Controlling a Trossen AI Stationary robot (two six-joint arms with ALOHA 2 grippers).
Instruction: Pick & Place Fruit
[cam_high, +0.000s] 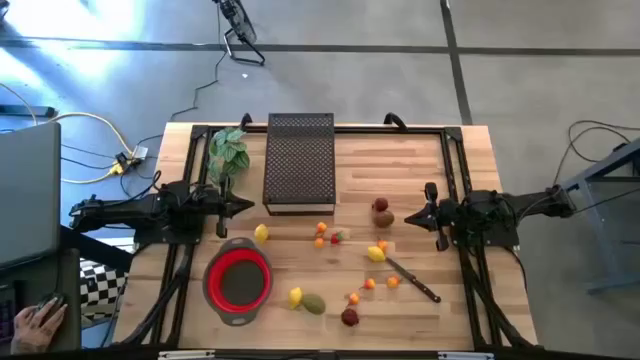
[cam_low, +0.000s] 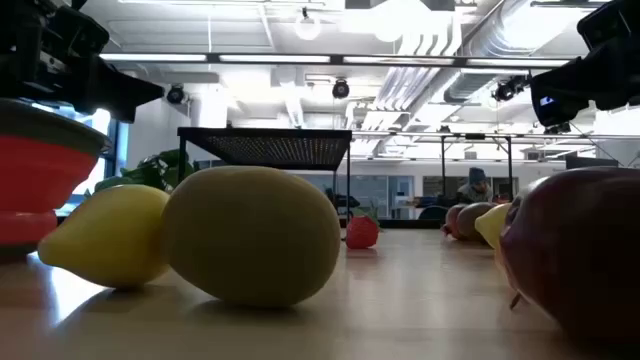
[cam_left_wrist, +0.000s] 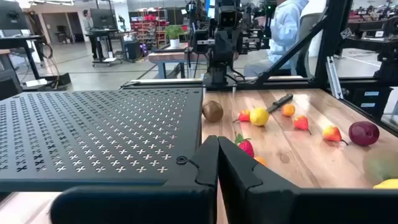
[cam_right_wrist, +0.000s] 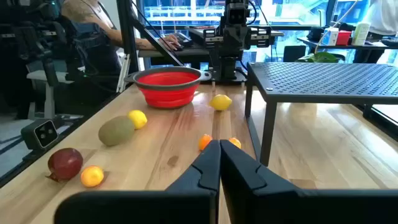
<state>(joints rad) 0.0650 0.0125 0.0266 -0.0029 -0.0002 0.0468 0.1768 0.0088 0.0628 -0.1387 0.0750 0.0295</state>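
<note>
Waiting at mid-left and mid-right of the high view, the left hand (cam_high: 243, 206) and right hand (cam_high: 412, 216) are both clenched on nothing, parked clear of the work. Between them the fruit (cam_high: 319, 243) lies scattered loose over the wooden surface (cam_high: 400, 160), centre to lower right, none yet in the red bowl (cam_high: 238, 281) at lower left. A knife (cam_high: 412, 279) crowds the right-hand fruits; the raised black rack (cam_high: 300, 160) blocks upper centre.

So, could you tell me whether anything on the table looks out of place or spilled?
Nothing looks spilled or damaged. The fruit lies scattered loose on the table, none in the red bowl, and a knife lies at an angle among it.
</note>
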